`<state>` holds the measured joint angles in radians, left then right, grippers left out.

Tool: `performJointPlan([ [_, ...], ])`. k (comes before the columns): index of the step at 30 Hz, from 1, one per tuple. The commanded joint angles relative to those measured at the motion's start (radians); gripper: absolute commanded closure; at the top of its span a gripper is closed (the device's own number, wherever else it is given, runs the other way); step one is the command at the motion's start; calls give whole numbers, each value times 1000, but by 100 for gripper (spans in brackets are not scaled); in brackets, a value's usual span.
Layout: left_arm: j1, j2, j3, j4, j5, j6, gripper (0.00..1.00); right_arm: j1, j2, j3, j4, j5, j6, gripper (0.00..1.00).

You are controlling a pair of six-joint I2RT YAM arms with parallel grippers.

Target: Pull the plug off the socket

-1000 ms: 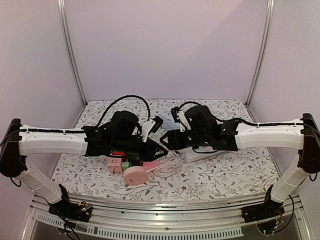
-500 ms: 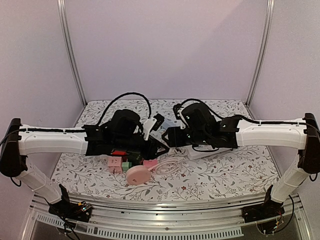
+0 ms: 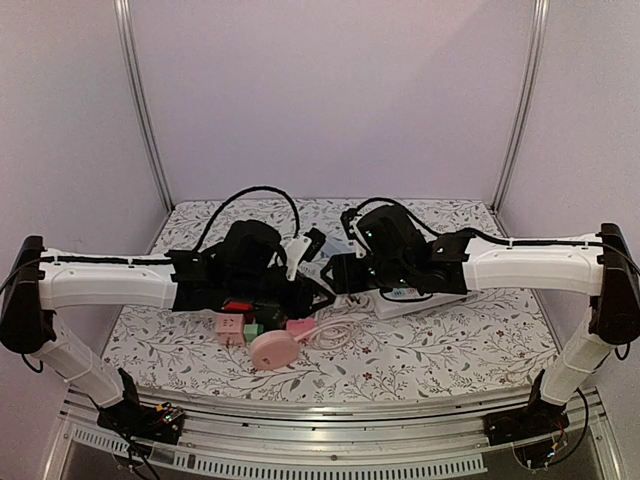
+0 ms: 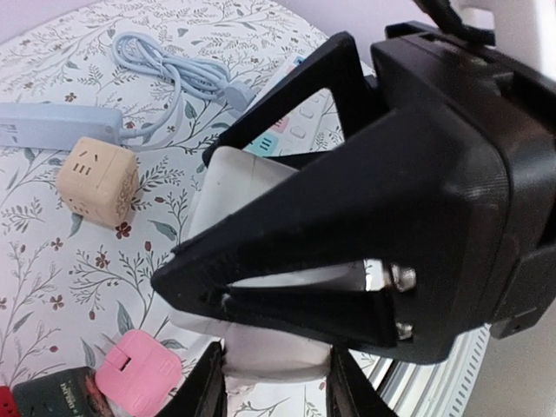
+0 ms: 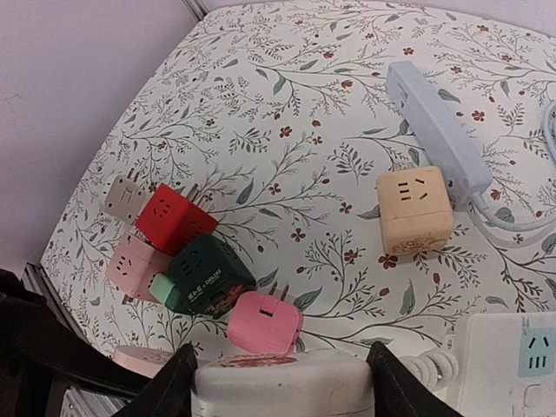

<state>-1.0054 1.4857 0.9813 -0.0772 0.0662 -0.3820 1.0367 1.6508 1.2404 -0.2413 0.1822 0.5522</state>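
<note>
A white plug-and-socket block (image 4: 254, 184) hangs between my two grippers above the table; the seam between plug and socket is hidden. My left gripper (image 4: 278, 384) is shut on its near end, a finger on each side. My right gripper (image 5: 283, 387) is shut on the same white block (image 5: 287, 382) from the opposite side, and its black fingers (image 4: 347, 226) cross most of the left wrist view. In the top view the left gripper (image 3: 310, 290) and the right gripper (image 3: 336, 279) meet at the table's middle.
Below lie a pink cube plug (image 5: 265, 323), a dark green cube (image 5: 208, 274), a red cube (image 5: 174, 217), a beige cube (image 5: 415, 211) and a pale blue power strip (image 5: 439, 130). A pink round reel (image 3: 272, 350) and a white power strip (image 3: 410, 302) are near the front.
My right gripper has shifted slightly left and back, closer to the left gripper. The white cable loop by the pink reel has shifted. The left arm has barely moved.
</note>
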Motion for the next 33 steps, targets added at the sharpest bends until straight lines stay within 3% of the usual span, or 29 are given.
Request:
performJointPlan([
  [1,58,-8,-22,37,56,-39,100,17,-61,-47,201,-236,-74,82],
  [8,99,-10,-33,59,111,-54,100,28,-115,-119,284,-377,-133,82],
  [15,76,15,-14,41,85,-39,100,29,-91,-79,244,-210,-53,83],
  [24,-16,22,-1,25,-45,-13,100,30,-10,38,39,101,65,83],
  [33,7,5,-29,57,-22,-41,100,31,-7,43,68,22,8,82],
])
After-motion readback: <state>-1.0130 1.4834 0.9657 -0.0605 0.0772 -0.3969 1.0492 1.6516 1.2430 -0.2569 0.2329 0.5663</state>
